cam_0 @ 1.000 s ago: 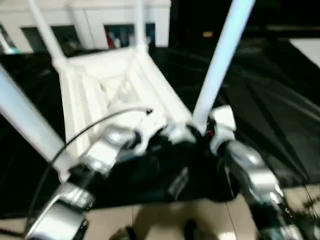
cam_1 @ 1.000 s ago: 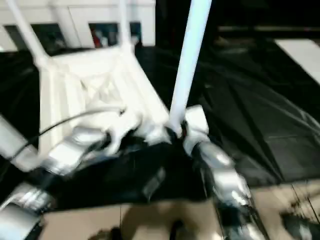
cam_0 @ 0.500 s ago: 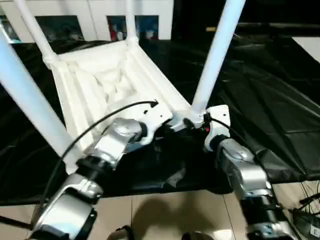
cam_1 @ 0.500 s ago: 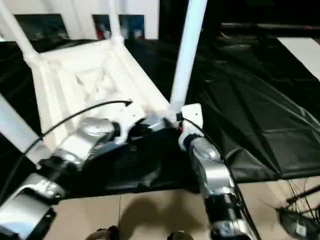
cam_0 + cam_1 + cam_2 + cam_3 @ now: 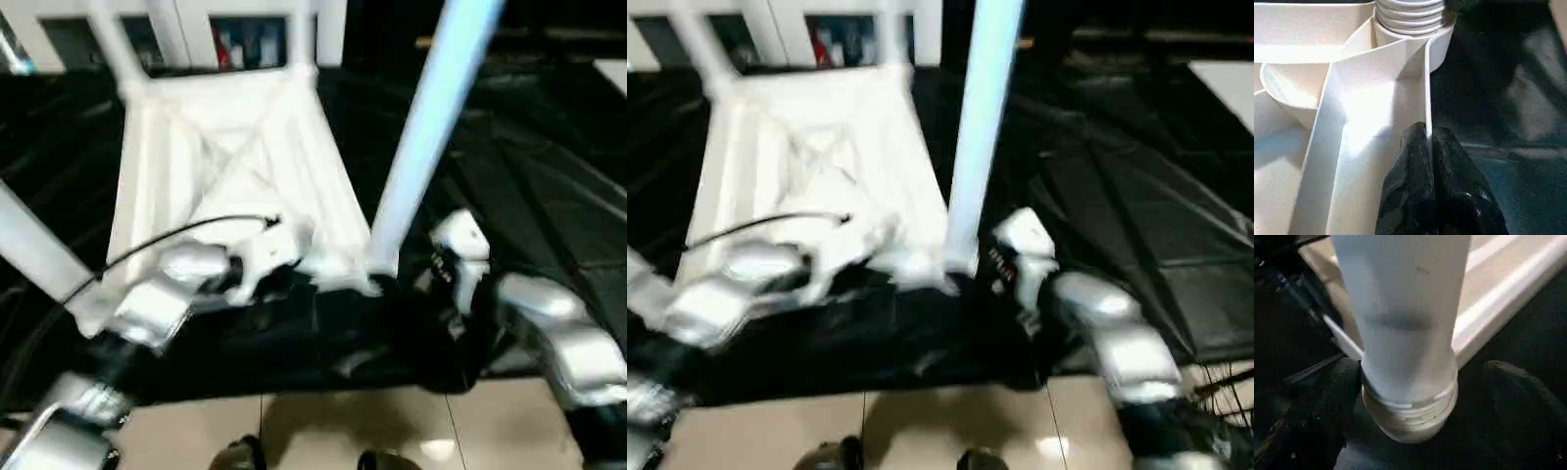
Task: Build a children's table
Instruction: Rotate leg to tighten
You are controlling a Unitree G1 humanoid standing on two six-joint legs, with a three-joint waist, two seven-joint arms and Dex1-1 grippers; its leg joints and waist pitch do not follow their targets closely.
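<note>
The children's table top (image 5: 225, 147) lies upside down on a black sheet, ribbed underside up. Legs stand in its corner sockets: the near right leg (image 5: 431, 127), the near left leg (image 5: 34, 250) and two far ones (image 5: 113, 39). My left gripper (image 5: 1428, 142) is shut on a thin upright wall of the top, just beside the near right socket (image 5: 1410, 19). My right gripper (image 5: 1415, 401) is open. Its two black fingers (image 5: 1327, 401) stand on either side of the near right leg's base (image 5: 1410, 416), apart from it.
The black sheet (image 5: 529, 166) covers the worktop around the table, wrinkled on the right. Beige tiles (image 5: 323, 431) and my feet show at the near edge. White cabinets (image 5: 186, 20) line the back. A black cable (image 5: 167, 240) arcs over my left forearm.
The right gripper has drawn back from the foot of the near right leg, toward the right. The left gripper keeps its hold on the top. The head camera has tilted.
</note>
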